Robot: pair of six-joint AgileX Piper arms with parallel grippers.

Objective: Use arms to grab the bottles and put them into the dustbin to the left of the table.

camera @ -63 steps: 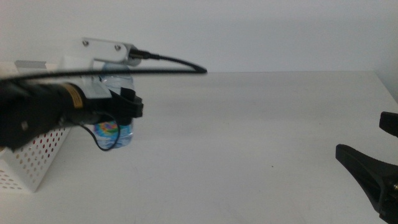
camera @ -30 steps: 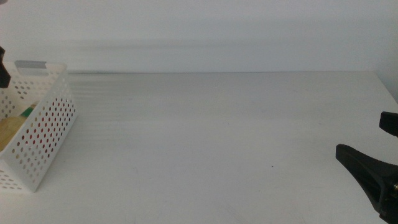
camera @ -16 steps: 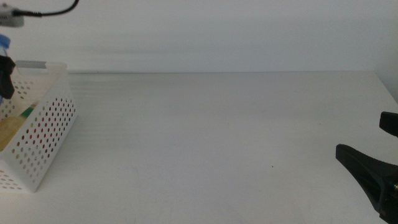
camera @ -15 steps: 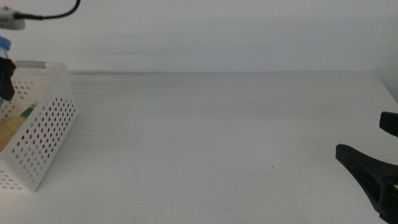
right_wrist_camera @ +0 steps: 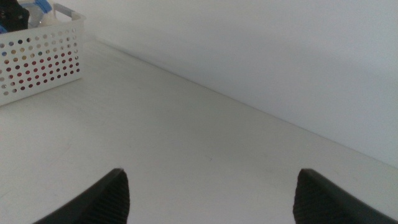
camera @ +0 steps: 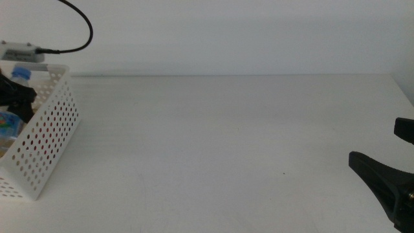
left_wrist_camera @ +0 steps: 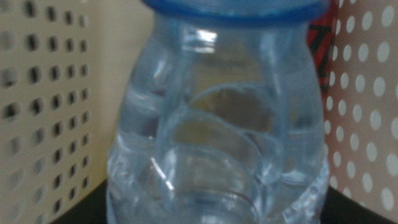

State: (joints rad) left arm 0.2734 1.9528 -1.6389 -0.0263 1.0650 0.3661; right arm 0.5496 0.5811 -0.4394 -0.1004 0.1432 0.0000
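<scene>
Left gripper [camera: 16, 100] holds the water bottle [left_wrist_camera: 217, 124] down inside the bin [camera: 48, 139] at the bench's [camera: 226, 142] left edge; the right gripper [right_wrist_camera: 211, 196] waits at the bench's right, spread wide

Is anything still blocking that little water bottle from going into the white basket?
Nothing visible does. The left gripper holds the water bottle already down between the dustbin's perforated walls, beside something red. The right gripper waits open, far across the table.
</scene>
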